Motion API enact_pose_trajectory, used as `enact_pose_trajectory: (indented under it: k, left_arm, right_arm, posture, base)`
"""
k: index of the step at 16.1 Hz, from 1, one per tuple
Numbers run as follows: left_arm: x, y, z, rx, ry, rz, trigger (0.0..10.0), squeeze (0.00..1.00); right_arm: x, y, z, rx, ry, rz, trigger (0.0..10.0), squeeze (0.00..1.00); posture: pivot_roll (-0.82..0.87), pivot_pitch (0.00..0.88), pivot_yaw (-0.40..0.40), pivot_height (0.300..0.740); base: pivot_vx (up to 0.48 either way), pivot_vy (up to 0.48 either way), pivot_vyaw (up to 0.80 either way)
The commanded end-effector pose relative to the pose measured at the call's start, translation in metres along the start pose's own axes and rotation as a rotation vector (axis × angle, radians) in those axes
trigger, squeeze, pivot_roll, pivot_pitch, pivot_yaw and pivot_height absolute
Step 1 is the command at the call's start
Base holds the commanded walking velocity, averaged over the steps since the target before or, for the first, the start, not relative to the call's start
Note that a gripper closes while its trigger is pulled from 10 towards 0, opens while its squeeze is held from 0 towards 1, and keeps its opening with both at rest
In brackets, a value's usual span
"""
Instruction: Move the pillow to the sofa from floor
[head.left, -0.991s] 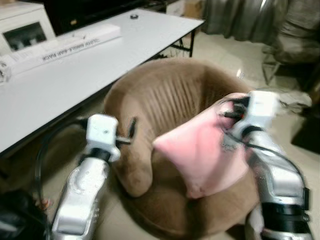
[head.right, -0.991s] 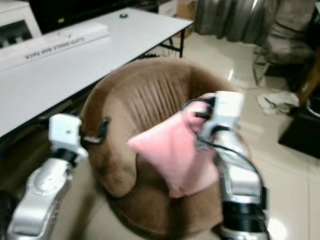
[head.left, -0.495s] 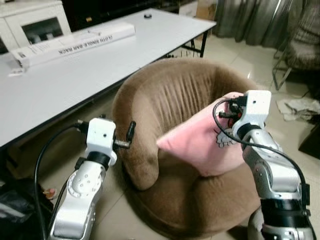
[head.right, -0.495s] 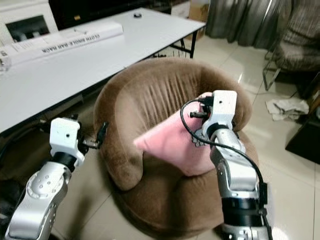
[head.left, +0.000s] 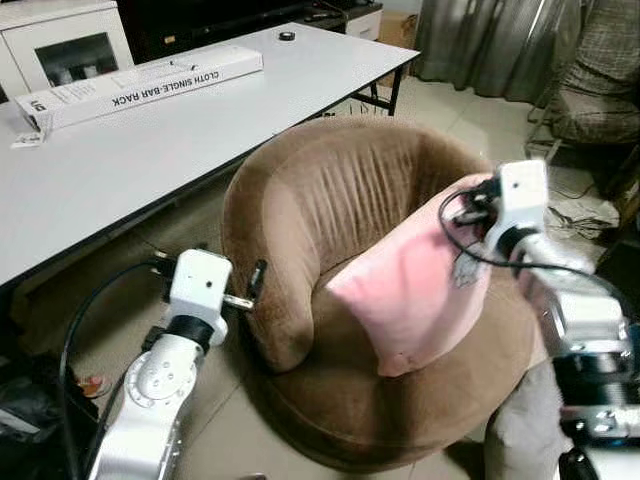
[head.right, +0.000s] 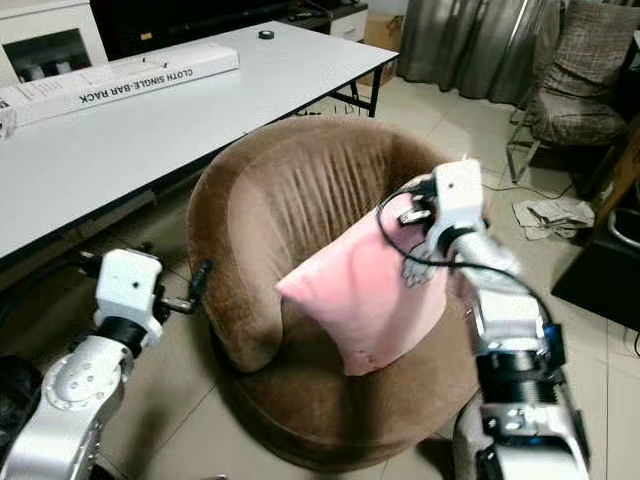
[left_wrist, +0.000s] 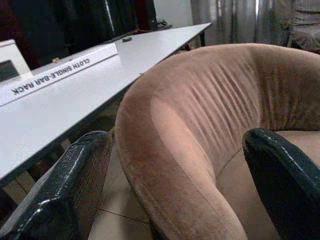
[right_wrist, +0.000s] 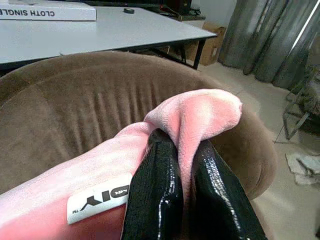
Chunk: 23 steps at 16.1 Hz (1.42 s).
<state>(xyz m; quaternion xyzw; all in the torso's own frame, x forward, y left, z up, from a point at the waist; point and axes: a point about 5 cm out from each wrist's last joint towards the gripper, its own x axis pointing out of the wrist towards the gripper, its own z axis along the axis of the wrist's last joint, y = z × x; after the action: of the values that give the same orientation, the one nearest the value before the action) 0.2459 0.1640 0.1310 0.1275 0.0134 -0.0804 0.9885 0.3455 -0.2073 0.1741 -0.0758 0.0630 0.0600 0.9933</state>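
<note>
Brown velvety plush covers the round sofa (head.left: 330, 210), which fills the middle of the head views, its ribbed back curving from centre left up toward the upper right. Behind it, across the upper left of the frame, runs a white table (head.left: 150, 150) carrying a long white box (head.left: 140, 80) printed with "CLOTH SINGLE-BAR RACK".

The pink pillow (head.left: 415, 290) hangs tilted over the seat, right of centre in the head views. Its upper corner is raised toward the sofa's right rim; we cannot tell whether its lower corner touches the cushion. We judge it not yet set down.

Our right gripper (right_wrist: 182, 165) sits at centre right in the head views, and in its wrist view both black fingers (right_wrist: 155, 185) are pinched tight on a fold of the pillow's corner, beside a small white tag (right_wrist: 97, 202). Our left gripper (left_wrist: 177, 175) is low at the left of the head views, beside the sofa's left arm, with its fingers spread wide and holding nothing.

To finish well, we would lower the right arm until the pillow's weight settles onto the seat cushion and against the backrest, and only then part the fingers. Letting go too high risks the pillow tipping forward off the front edge. The fabric is soft and may cling, so we should draw the fingers back along the fold, not sideways. The left arm needs no part here.
</note>
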Motion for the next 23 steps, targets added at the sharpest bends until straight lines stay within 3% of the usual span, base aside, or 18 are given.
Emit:
enact_pose_trajectory:
  k: [1,5,10,13,18,20,21,22,23]
  left_arm:
    - [-0.003,0.003,-0.001,0.011,0.017,0.011,10.0,0.00]
    - [-0.007,0.001,-0.002,-0.001,0.025,-0.012,10.0,0.00]
    - [-0.013,-0.003,-0.001,0.000,0.036,-0.036,10.0,0.00]
    - [-0.018,-0.006,0.004,0.022,0.037,-0.072,10.0,0.00]
    - [-0.023,-0.011,0.012,0.043,0.028,-0.125,10.0,0.00]
    - [-0.022,-0.013,0.013,0.051,0.027,-0.141,10.0,0.00]
    - [-0.021,-0.014,0.014,0.060,0.025,-0.153,10.0,0.00]
    - [-0.020,-0.015,0.015,0.064,0.023,-0.161,10.0,0.00]
    - [-0.019,-0.017,0.017,0.067,0.021,-0.170,10.0,0.00]
  right_arm:
    - [0.001,-0.011,0.018,-0.031,-0.066,-0.010,10.0,0.00]
    - [0.003,-0.021,0.012,-0.110,-0.008,0.007,10.0,0.00]
    - [0.026,-0.007,-0.005,-0.140,0.025,0.052,10.0,0.00]
    - [0.046,0.017,-0.026,-0.169,0.080,0.024,10.0,0.00]
    - [0.062,0.066,-0.020,-0.096,0.079,0.023,10.0,0.00]
    - [0.062,0.082,-0.027,-0.060,0.128,0.072,10.0,0.00]
    - [0.061,0.089,-0.034,-0.077,0.166,0.109,10.0,0.29]
    - [0.059,0.092,-0.039,-0.127,0.187,0.122,10.0,1.00]
    - [0.057,0.091,-0.044,-0.142,0.199,0.112,10.0,1.00]
  posture:
    - [0.07,0.000,-0.024,0.740]
    - [0.07,0.000,-0.025,0.740]
    - [0.09,0.000,-0.020,0.740]
    - [0.14,0.000,-0.017,0.740]
    - [0.19,0.028,-0.009,0.740]
    - [0.20,0.029,-0.011,0.740]
    - [0.21,0.027,-0.012,0.740]
    - [0.21,0.027,-0.012,0.740]
    - [0.21,0.027,-0.012,0.740]
  base:
    - [0.000,0.000,0.00]
    - [0.000,0.000,0.00]
    - [0.000,0.000,0.00]
    - [0.000,0.000,0.00]
    - [0.000,0.000,0.00]
    - [0.000,0.000,0.00]
    - [0.000,0.000,0.00]
    - [0.000,0.000,0.00]
    - [0.000,0.000,0.00]
